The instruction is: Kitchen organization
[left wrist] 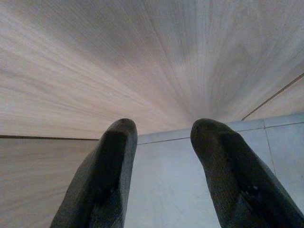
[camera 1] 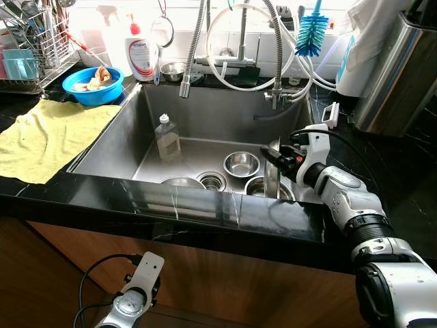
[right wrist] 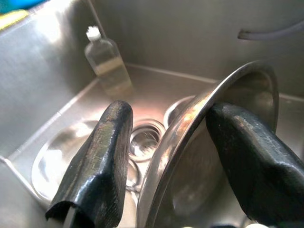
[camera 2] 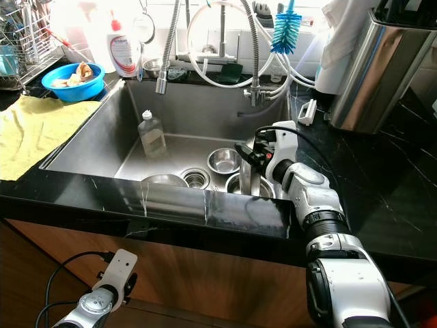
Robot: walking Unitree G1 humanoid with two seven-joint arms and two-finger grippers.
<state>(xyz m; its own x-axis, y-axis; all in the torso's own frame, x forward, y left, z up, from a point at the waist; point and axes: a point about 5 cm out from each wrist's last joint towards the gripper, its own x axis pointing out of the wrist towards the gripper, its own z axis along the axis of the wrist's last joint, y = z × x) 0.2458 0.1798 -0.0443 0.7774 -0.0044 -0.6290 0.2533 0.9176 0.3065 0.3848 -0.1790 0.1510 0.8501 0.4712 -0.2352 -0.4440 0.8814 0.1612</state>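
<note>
**Ana:** Steel plate [right wrist: 209, 137], round and shiny, stands on edge at the right end of the stainless sink [camera 1: 109, 147]. The right gripper [camera 1: 272, 158] isn't gripping it: one black finger each side of the rim, jaws wide open around the metal.

**Ben:** Any writing to read?

**Ana:** The white detergent bottle with a red cap [camera 1: 141, 52] behind the sink carries a red-and-white label, but the words are too small to read. The clear plastic bottle with a white cap [camera 1: 166, 138] standing in the basin has no legible label either.

**Ben:** What does the wrist camera add?

**Ana:** The right wrist view shows the plate's rim between the fingers [right wrist: 97, 161], with the drain [right wrist: 145, 140] beyond. The head views show the small steel bowl [camera 1: 242, 164], the blue bowl of scraps [camera 1: 93, 85] and the yellow cloth [camera 1: 48, 133] on the black counter [camera 1: 205, 212].

**Ben:** And the left arm?

**Ana:** The left gripper [left wrist: 161, 142] hangs low beside the wooden cabinet front [left wrist: 142, 61], its fingers apart and holding nothing.
</note>
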